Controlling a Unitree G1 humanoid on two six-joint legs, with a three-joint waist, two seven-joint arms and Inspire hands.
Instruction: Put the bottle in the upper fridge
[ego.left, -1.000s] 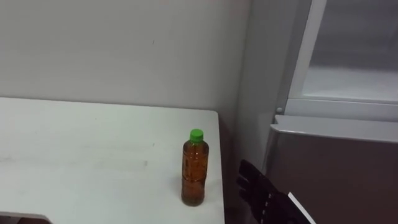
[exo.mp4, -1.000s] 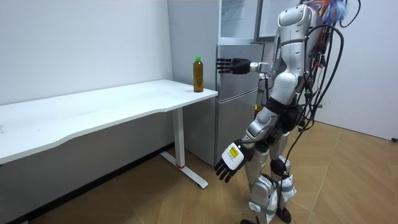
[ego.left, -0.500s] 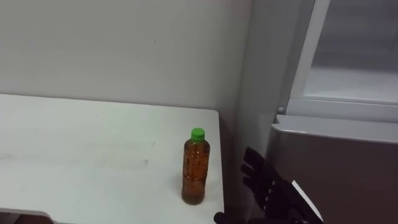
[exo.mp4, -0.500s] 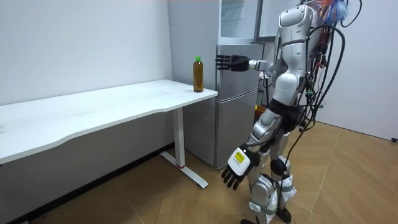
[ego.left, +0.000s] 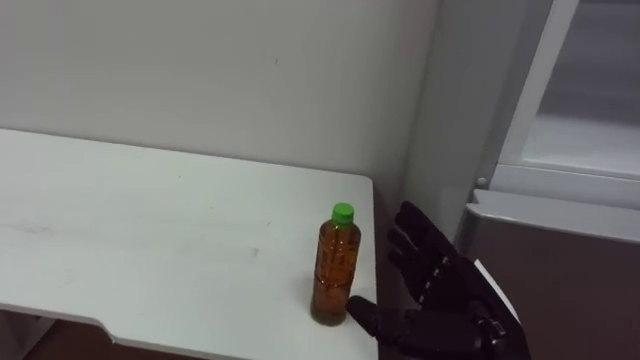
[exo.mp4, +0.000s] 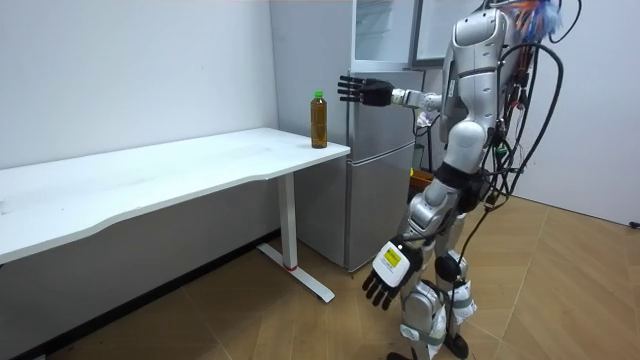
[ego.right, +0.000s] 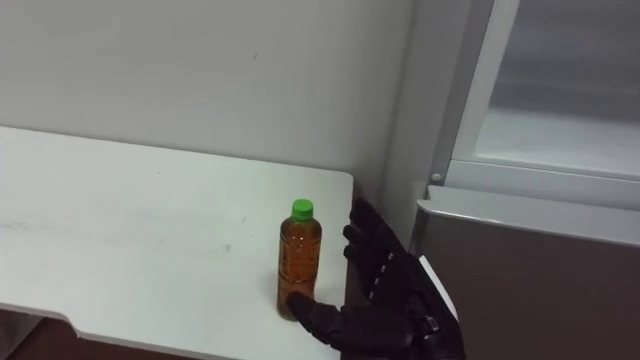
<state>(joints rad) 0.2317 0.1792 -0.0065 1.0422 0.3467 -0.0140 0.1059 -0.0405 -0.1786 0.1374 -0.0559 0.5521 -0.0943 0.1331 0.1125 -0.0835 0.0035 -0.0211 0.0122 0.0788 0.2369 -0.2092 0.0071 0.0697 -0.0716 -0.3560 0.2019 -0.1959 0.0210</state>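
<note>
A brown bottle (ego.left: 334, 266) with a green cap stands upright near the right end of the white table (ego.left: 150, 240); it also shows as the bottle (ego.right: 298, 258) and the bottle (exo.mp4: 319, 120). My right hand (ego.left: 440, 300) is open, fingers spread, just to the right of the bottle, its thumb reaching toward the bottle's base. I cannot tell whether the thumb touches it. The same hand (exo.mp4: 362, 92) is stretched out at bottle height in the room view. My left hand (exo.mp4: 387, 275) hangs low at my side, fingers relaxed. The upper fridge (ego.left: 580, 110) stands open at the right.
The grey lower fridge door (ego.right: 530, 270) is close to the right of the table's end. A white wall (ego.left: 200, 70) runs behind the table. In the room view I stand on a wooden floor (exo.mp4: 300, 330) in front of the fridge.
My right hand has risen and moved left toward the bottle, its thumb now near the base. The eye views shifted left. The left hand swung back a little.
</note>
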